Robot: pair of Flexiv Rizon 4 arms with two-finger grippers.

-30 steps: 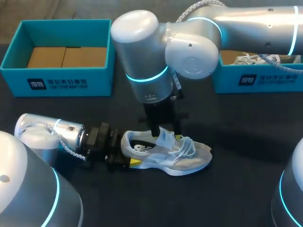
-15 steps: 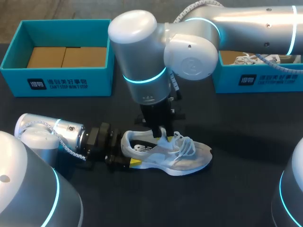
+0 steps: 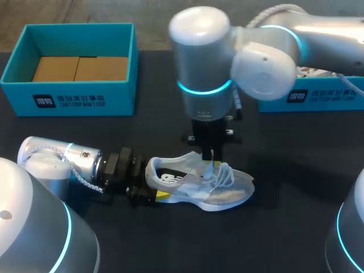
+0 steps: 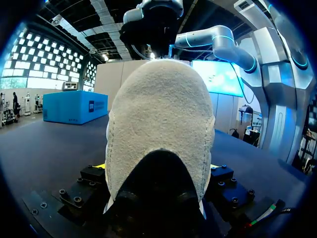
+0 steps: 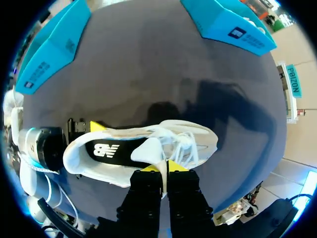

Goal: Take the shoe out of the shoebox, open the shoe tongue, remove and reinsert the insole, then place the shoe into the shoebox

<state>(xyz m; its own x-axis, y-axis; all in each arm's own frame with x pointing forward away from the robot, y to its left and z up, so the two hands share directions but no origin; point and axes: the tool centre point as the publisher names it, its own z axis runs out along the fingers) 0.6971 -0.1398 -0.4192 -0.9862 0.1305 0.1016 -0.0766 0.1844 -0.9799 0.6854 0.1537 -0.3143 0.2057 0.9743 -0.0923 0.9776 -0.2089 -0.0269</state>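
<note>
A white mesh shoe (image 3: 227, 190) stands on its sole on the black table, toe pointing right. My left gripper (image 3: 149, 187) has the heel (image 4: 161, 124) between its wide-set fingers, which touch it on both sides. My right gripper (image 3: 211, 160) comes straight down over the laces. In the right wrist view this right gripper (image 5: 166, 167) is shut on the white tongue (image 5: 148, 148) and holds it up away from the shoe's opening. The black insole (image 5: 106, 151) shows inside the shoe (image 5: 198, 141).
A teal shoebox (image 3: 68, 99) with brown cardboard inside stands at the back left. A second teal box (image 3: 318, 96) with another white shoe in it stands at the back right, behind my right arm.
My right gripper has shut on the tongue and moved right, toward the toe, drawing the tongue up and forward. My left gripper and the shoe's heel have stayed in place.
</note>
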